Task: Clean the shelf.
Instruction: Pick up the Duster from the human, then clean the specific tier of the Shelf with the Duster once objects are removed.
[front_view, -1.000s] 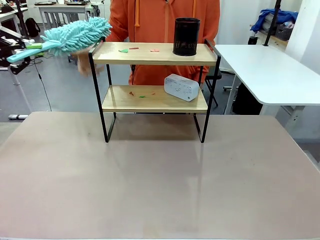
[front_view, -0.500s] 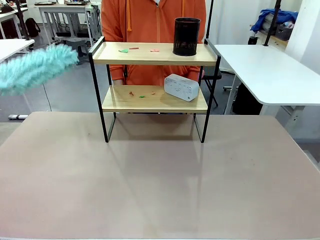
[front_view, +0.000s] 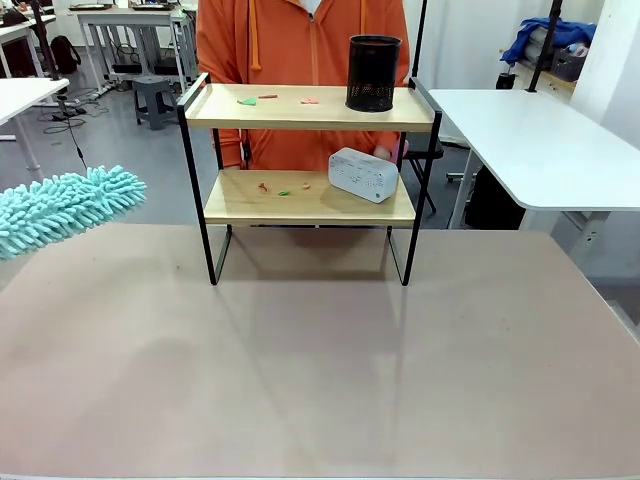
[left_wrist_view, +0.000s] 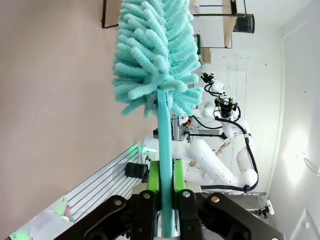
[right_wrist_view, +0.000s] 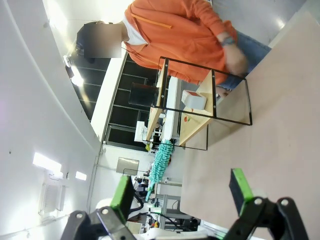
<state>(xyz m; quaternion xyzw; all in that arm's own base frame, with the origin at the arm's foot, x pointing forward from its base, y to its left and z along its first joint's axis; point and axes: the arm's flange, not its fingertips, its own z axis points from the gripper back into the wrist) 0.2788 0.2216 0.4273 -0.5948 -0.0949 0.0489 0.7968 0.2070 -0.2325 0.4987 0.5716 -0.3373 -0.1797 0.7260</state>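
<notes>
I judge this to be the approach: the tool is in hand and no board is swept yet. My left jaws are clenched on the thin handle of the duster (left_wrist_view: 155, 55), one green pad (left_wrist_view: 154, 175) on either side of it. My right jaws stand released and empty, pads (right_wrist_view: 121, 192) spread wide above the table (front_view: 320, 380).

The shelf (front_view: 310, 180) stands upright at the far middle of the table, both boards level. Its long axis runs left to right, its open front faces me, and a person (front_view: 300, 40) in orange stands just behind it. Small scraps lie on the left half of the upper board (front_view: 246, 101) and of the lower board (front_view: 272, 188). A black cup (front_view: 373, 73) stands on the right of the upper board and a white clock (front_view: 363, 174) on the right of the lower one.

The duster's fluffy head hangs at the table's far left, well apart from the shelf, at about the lower board's height. Its long axis lies nearly level, the tip pointing right and slightly up toward the shelf's left posts.

Next, I think, I must carry the head right, past the black post and rail, and lay it on a board. Then I should draw it along the board's length through the scraps, stopping short of the clock or cup so that neither gets knocked.
</notes>
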